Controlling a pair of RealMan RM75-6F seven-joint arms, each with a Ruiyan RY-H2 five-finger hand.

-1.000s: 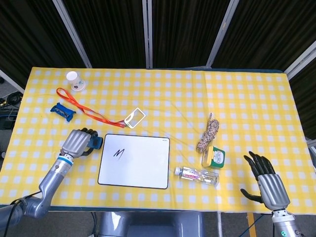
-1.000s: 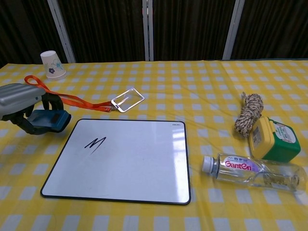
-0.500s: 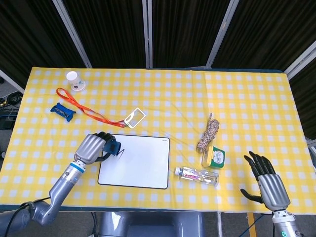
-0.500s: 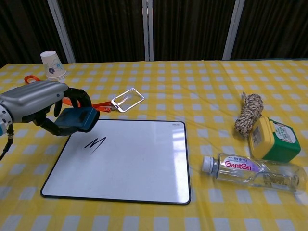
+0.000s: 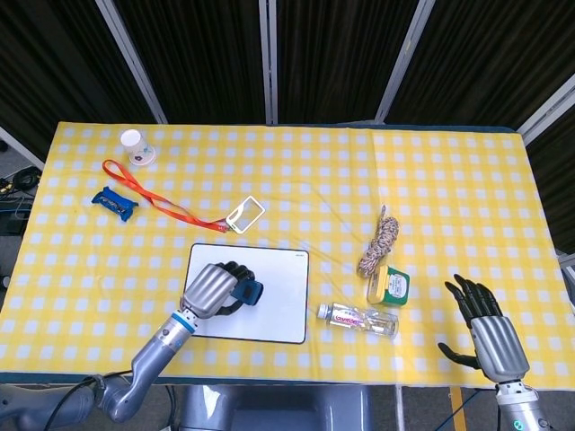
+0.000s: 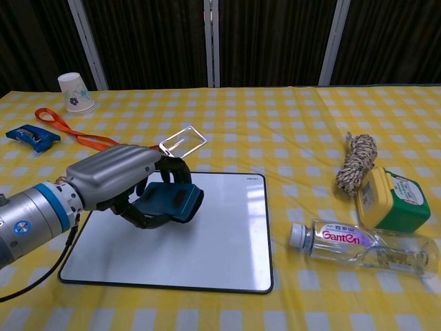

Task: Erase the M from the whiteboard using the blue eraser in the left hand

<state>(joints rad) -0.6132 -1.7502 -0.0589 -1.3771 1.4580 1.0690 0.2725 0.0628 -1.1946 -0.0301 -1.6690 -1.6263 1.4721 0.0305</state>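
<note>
The whiteboard (image 5: 274,301) (image 6: 220,234) lies flat near the table's front edge. My left hand (image 5: 213,289) (image 6: 117,181) hovers over its left half, gripping the blue eraser (image 5: 248,294) (image 6: 169,201) with fingers curled around it. The hand and eraser cover the spot where the black M was drawn, so no mark shows in either view. My right hand (image 5: 488,338) rests open at the front right corner of the table, fingers spread, holding nothing; only the head view shows it.
A clear water bottle (image 5: 358,319) (image 6: 365,248) lies right of the board, with a green-and-yellow box (image 5: 388,285) (image 6: 391,200) and a rope bundle (image 5: 380,241) (image 6: 356,162) behind it. Orange lanyard (image 5: 148,197) with badge holder (image 6: 182,143), paper cup (image 5: 135,145) (image 6: 74,92) and a blue packet (image 5: 113,200) (image 6: 31,136) sit at back left.
My left hand has moved rightward with the eraser, from beside the board's left edge onto the board and over the M, which is now hidden. The right hand has stayed still.
</note>
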